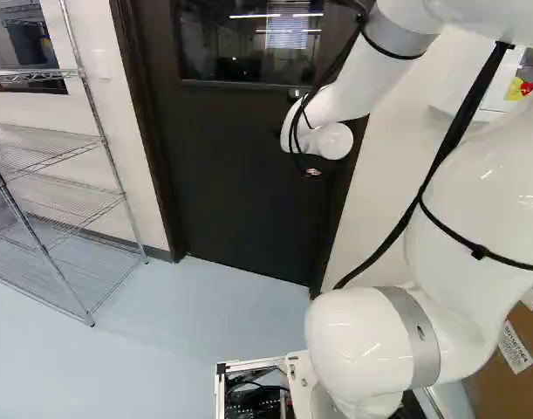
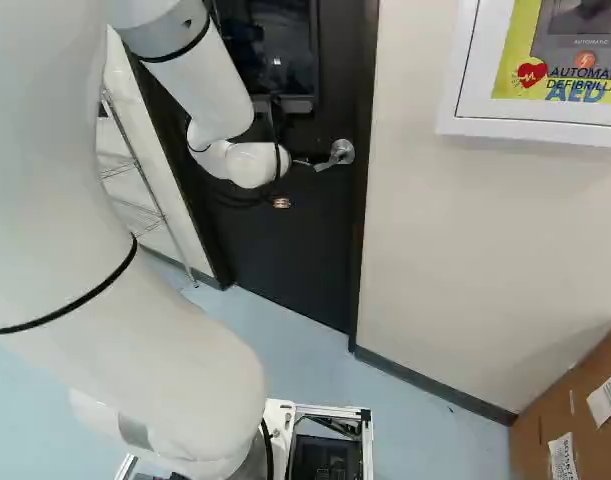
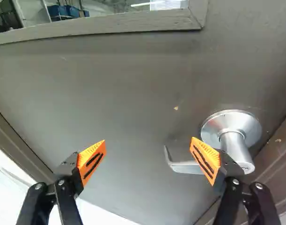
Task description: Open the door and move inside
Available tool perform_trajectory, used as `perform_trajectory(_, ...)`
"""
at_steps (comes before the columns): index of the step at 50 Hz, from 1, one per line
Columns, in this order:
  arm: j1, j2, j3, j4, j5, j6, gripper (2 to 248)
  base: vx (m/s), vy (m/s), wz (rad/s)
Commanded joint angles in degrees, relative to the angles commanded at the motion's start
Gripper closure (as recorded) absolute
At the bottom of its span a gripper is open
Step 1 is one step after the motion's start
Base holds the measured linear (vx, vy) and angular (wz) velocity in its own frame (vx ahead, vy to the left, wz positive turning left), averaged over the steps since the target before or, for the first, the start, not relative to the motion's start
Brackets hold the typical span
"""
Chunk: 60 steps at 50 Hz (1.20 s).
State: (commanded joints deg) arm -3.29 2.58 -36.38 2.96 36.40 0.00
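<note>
In the right base view the gripper (image 2: 302, 162) is mostly hidden behind the white wrist, close to the silver lever handle (image 2: 342, 152). The dark door (image 1: 240, 175) stands closed in its frame, with a window in its upper part. Seen from the wrist, the gripper (image 3: 149, 151) is open, facing the door (image 3: 128, 103). One orange-padded finger overlaps the lever handle (image 3: 187, 167); the lever's bent tip shows just inside that finger, toward the gap. Whether finger and lever touch, I cannot tell. The other finger stands well away from the handle, before bare door.
A wire shelf (image 1: 65, 166) stands against the wall left of the door. Right of the door, the wall carries a white defibrillator cabinet (image 2: 465, 110). Cardboard boxes (image 2: 575, 420) sit on the floor at the right. Blue-grey floor (image 1: 196, 305) lies before the door.
</note>
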Motion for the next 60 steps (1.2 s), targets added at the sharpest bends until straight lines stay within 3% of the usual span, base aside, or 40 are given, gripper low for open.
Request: perform_trajectory(60, 0.00, -5.67, 0.67, 0.00, 0.00, 0.00, 3, 0.000, 0.000, 0.000)
